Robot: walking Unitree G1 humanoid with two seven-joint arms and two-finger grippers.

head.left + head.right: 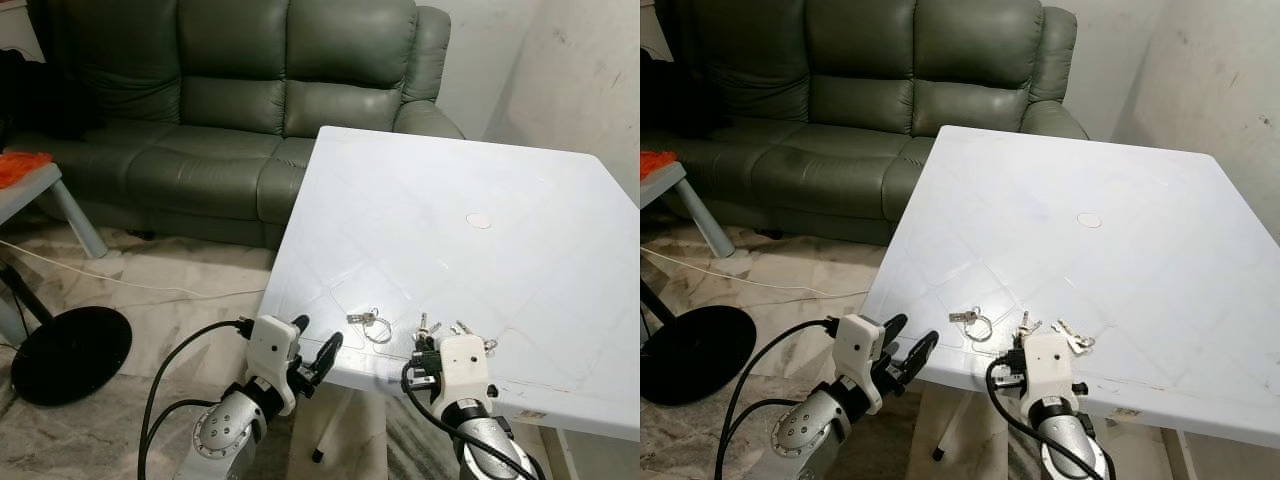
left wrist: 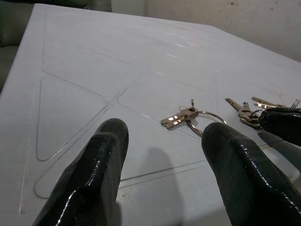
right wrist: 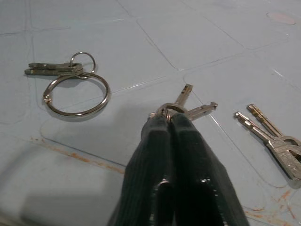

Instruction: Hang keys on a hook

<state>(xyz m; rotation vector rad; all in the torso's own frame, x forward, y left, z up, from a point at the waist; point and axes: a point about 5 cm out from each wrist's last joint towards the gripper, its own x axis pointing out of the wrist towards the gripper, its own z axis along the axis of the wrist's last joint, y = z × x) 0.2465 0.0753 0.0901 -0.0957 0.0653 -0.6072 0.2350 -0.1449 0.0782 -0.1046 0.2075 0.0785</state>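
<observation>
A white table (image 1: 450, 230) carries three sets of keys near its front edge. My right gripper (image 3: 170, 120) rests low on the table, shut on the small ring of a two-key bunch (image 3: 188, 106). To its left lies a large key ring (image 3: 77, 94) with small keys attached (image 1: 368, 322). A loose pair of keys (image 3: 275, 141) lies to its right. My left gripper (image 2: 165, 129) stands open at the table's front edge, pointing at the large ring (image 2: 200, 121) a short way ahead, not touching it.
A green leather sofa (image 1: 250, 100) stands behind the table on the left. On the floor to the left are a black round base (image 1: 70, 352) and a white cable (image 1: 130, 283). A low grey table with an orange item (image 1: 20, 165) is at far left. A wall (image 1: 580, 70) closes the right.
</observation>
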